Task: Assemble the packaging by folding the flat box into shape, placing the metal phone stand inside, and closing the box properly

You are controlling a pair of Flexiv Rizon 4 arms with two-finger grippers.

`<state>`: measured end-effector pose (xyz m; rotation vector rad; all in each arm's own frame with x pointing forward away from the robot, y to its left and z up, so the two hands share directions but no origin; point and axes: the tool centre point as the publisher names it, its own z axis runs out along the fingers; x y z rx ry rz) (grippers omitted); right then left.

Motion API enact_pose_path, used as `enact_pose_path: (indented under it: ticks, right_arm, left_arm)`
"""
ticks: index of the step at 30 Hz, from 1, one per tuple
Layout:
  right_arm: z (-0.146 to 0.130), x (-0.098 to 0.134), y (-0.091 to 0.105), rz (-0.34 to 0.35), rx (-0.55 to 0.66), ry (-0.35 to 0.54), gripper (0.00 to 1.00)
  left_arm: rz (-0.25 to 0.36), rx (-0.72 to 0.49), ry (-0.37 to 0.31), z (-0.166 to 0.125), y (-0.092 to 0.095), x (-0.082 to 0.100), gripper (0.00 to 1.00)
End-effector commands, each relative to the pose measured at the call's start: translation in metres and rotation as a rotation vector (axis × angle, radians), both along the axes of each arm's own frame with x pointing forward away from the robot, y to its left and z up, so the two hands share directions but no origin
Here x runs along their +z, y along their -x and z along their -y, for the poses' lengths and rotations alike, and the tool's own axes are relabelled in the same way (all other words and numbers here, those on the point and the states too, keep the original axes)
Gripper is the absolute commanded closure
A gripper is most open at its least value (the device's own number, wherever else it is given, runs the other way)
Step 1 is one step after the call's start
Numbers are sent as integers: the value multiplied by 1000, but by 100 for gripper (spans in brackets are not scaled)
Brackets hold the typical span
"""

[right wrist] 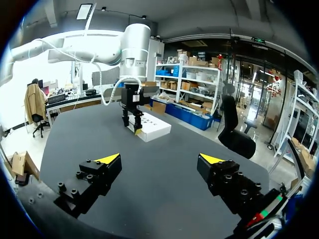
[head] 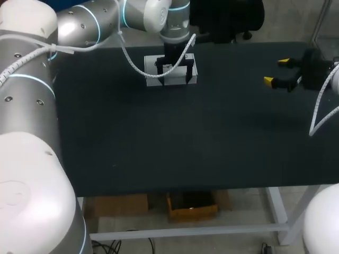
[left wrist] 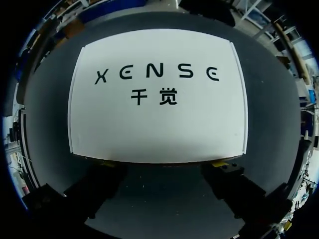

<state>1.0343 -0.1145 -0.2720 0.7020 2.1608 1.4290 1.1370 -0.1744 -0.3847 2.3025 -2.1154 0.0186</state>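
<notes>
A white box (head: 152, 78) with dark print on its lid lies flat and closed at the back middle of the table. My left gripper (head: 173, 74) hangs right over it, open. In the left wrist view the box (left wrist: 157, 94) lies ahead of the left gripper (left wrist: 162, 164). The yellow fingertips (left wrist: 219, 164) just show at its near long edge, set wide apart. My right gripper (head: 276, 71) hovers open near the table's right edge, well away from the box. Nothing lies between the right gripper's (right wrist: 159, 159) fingers; the box (right wrist: 152, 128) and the left gripper (right wrist: 132, 122) are far ahead of it. No metal phone stand shows.
The black table top (head: 159, 137) is bare across its middle and front. A white cable (head: 130, 58) loops off my left arm beside the box.
</notes>
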Motion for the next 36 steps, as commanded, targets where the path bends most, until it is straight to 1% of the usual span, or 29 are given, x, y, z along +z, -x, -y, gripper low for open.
enact_pose_path:
  ticks: [1, 5, 7, 8, 10, 11, 12, 14, 17, 20, 25, 26, 28, 29, 32, 36]
  right_arm:
    - [1, -1, 1, 6, 5, -6, 0]
    - [1, -1, 1, 6, 5, -6, 0]
    - [1, -1, 1, 6, 5, -6, 0]
    - [1, -1, 1, 6, 5, -6, 0]
    - [1, -1, 1, 6, 5, -6, 0]
    - [1, -1, 1, 6, 5, -6, 0]
    - [1, -1, 1, 6, 5, -6, 0]
    - [1, -1, 1, 6, 5, -6, 0]
    - [1, -1, 1, 6, 5, -6, 0]
    - [1, -1, 1, 6, 5, -6, 0]
    - [1, -1, 1, 6, 5, -6, 0]
    - [1, -1, 1, 6, 5, -6, 0]
    - [1, -1, 1, 6, 5, -6, 0]
    - [1, -1, 1, 6, 5, -6, 0]
    - [1, -1, 1, 6, 5, -6, 0]
    - [1, -1, 1, 6, 5, -6, 0]
  left_arm:
    - [-39, -3, -4, 1, -6, 1, 0]
    - [-29, -18, 17, -2, 10, 7, 0]
    - [-15, -22, 14, -3, 22, 13, 0]
    - [-8, -31, 22, -4, 29, 17, 0]
    - [20, -32, 15, -6, 43, 26, 0]
    - [28, -43, 34, -9, 51, 32, 0]
    - [42, -50, 38, -11, 59, 37, 0]
    - [84, -67, 51, -16, 76, 44, 0]
    - [168, -104, 69, -23, 100, 50, 0]
    - [233, -116, 87, -31, 118, 54, 0]
    - [314, -165, 138, -42, 145, 59, 0]
    - [336, -174, 139, -43, 151, 60, 0]
    - [358, -188, 161, -46, 159, 62, 0]
    - [371, -197, 159, -46, 163, 63, 0]
    - [409, -249, 193, -49, 172, 64, 0]
    - [430, -303, 245, -54, 177, 64, 0]
